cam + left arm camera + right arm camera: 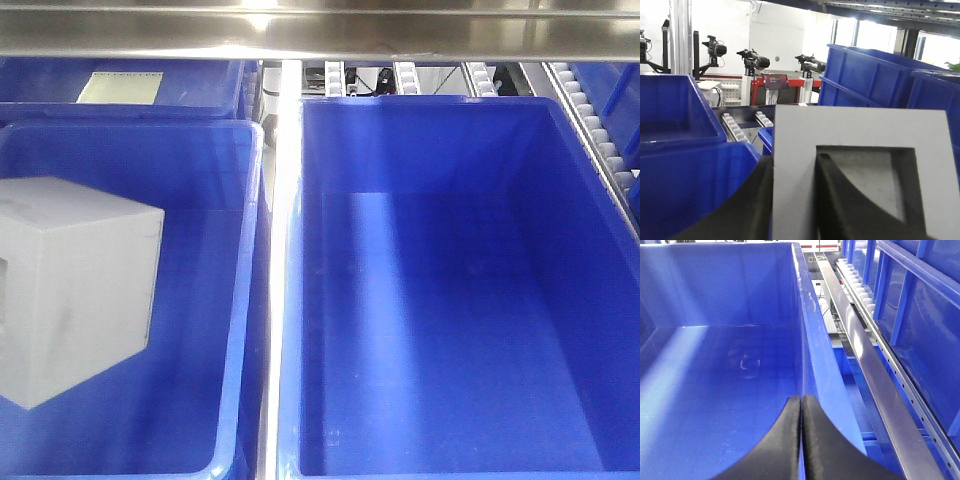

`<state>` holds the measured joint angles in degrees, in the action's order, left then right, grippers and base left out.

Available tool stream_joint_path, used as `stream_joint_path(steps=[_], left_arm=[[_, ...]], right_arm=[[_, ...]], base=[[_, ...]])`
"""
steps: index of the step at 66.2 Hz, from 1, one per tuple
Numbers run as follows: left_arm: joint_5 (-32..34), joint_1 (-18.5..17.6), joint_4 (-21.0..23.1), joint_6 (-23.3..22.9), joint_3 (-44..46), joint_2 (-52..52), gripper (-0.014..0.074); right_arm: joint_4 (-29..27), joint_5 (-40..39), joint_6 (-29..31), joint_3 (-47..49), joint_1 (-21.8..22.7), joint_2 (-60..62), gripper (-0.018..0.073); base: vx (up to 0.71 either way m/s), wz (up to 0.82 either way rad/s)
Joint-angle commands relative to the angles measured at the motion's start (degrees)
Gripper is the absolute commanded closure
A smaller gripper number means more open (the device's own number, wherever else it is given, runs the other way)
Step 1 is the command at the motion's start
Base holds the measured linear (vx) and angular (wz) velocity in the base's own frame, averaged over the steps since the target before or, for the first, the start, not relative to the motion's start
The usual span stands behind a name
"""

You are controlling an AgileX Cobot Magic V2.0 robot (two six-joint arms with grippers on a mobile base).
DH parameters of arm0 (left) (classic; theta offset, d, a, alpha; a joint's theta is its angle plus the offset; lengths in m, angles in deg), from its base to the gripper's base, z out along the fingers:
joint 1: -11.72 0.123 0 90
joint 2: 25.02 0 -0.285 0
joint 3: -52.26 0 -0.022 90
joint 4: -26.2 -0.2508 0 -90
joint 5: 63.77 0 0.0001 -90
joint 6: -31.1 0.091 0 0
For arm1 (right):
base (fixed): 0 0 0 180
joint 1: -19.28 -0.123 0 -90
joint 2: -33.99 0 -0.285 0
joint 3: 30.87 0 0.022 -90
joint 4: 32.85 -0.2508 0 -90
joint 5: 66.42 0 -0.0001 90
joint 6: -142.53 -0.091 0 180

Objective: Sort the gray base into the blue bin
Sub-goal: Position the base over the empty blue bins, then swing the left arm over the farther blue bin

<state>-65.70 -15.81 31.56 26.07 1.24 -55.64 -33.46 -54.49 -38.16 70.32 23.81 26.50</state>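
Currently the left claw (792, 200) pinches one wall of the gray base (75, 285), one finger inside its pocket, holding it aloft over the blue bin (235, 300) near its left edge, apparently for dropping, while the right claw (801, 440) is pressed together, idle.

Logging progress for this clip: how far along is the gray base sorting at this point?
Done: the gray base is picked up, with the left gripper shut on one wall, one finger inside the recessed pocket. In hand: the front view shows the block over the left blue bin. Left: release; whether it touches the floor is unclear. The right gripper is shut, empty.
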Motion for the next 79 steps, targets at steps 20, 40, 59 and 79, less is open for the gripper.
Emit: stream_joint_path(steps=[20, 40, 59, 79], left_arm=[[7.6, -2.5, 3.0, -0.5, 3.6, -7.8, 0.0603], [12.2, -14.1, 2.8, -0.5, 10.3, -26.7, 0.0603], [16.4, -23.0, 2.8, -0.5, 22.0, -46.9, 0.0603], [13.4, -28.3, 2.7, -0.5, 42.8, -70.4, 0.0601]], right_arm=[[0.2, -3.3, 0.7, -0.1, 0.1, -1.0, 0.0564], [0.2, -3.3, 0.7, -0.1, 0.1, -1.0, 0.0564], [0.2, -3.3, 0.7, -0.1, 0.1, -1.0, 0.0564], [0.2, -3.3, 0.7, -0.1, 0.1, -1.0, 0.0564]], base=[[0.0, 0.0], [0.0, 0.0], [0.0, 0.0], [0.0, 0.0]])
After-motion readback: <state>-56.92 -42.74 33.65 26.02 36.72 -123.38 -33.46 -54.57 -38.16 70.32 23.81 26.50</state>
